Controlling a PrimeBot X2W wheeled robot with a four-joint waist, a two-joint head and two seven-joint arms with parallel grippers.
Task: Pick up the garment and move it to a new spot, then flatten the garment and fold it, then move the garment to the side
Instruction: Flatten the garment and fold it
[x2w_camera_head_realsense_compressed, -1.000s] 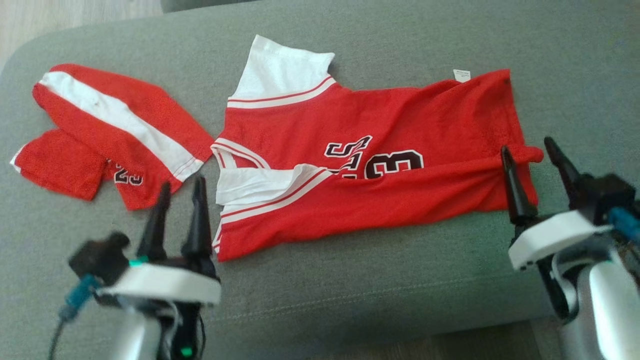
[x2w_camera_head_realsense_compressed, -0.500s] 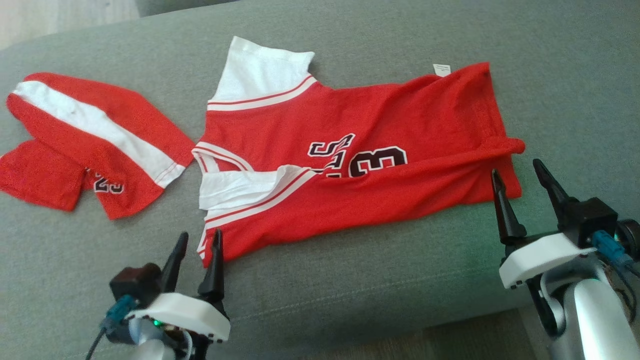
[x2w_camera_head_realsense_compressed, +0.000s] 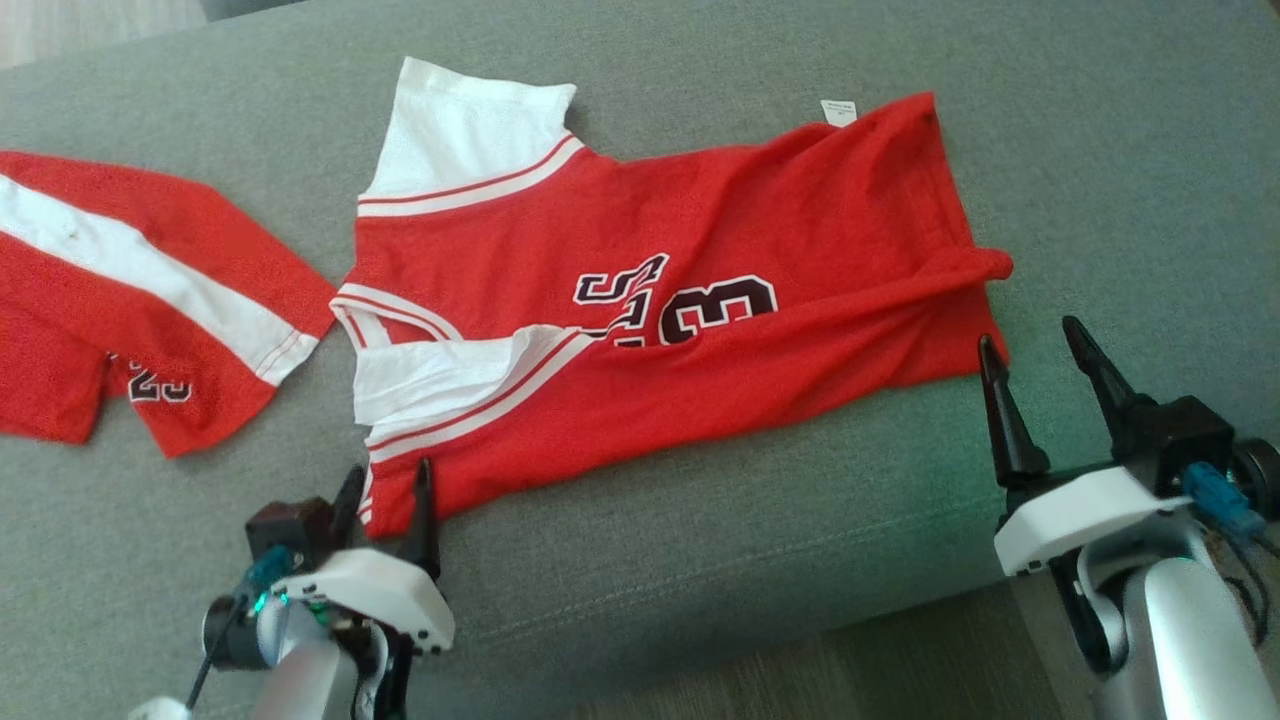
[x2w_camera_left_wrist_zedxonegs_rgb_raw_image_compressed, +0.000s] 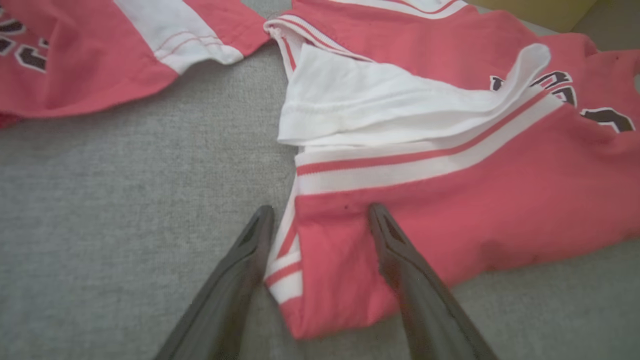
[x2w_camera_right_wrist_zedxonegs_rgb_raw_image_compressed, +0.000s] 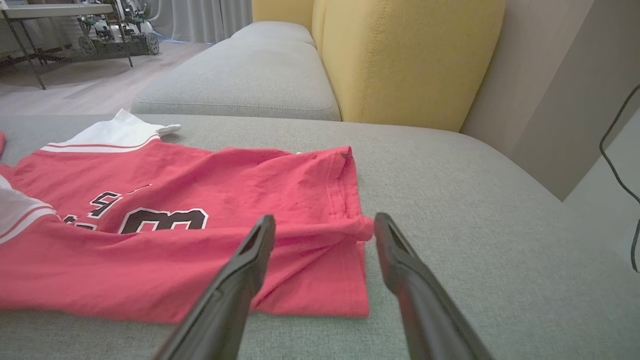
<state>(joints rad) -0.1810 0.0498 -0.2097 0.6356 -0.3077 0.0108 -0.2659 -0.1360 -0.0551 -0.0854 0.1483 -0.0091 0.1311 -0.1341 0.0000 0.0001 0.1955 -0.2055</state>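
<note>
Both grippers are spread and hold nothing. The left gripper (x2w_camera_head_realsense_compressed: 388, 488) straddles the near-left corner of the garment (x2w_camera_head_realsense_compressed: 750, 220): in its wrist view one finger sits on the grey sofa seat (x2w_camera_head_realsense_compressed: 700, 560) just beside the striped trim, and the other lies over the red mesh. The right gripper (x2w_camera_head_realsense_compressed: 1028, 340) stands at the near-right corner of the hem, where a raised ridge of cloth (x2w_camera_head_realsense_compressed: 960, 268) ends between its fingers; I cannot tell whether they touch it. The garment lies chest-up across the middle of the seat, with its neck to the left and its hem to the right. It seems to be at the flattening stage, because the near sleeve (x2w_camera_head_realsense_compressed: 440, 375) is flopped over the chest and the ridge runs along the body. The next move probably calls for both jaws to close on their corners together and pull evenly, so the crease comes out rather than deepening. A second red-and-white piece (x2w_camera_head_realsense_compressed: 150, 270) lies close on the left, almost touching the collar, and could get caught. A yellow cushion (x2w_camera_right_wrist_zedxonegs_rgb_raw_image_compressed: 410, 55) stands well apart on the far side.
</note>
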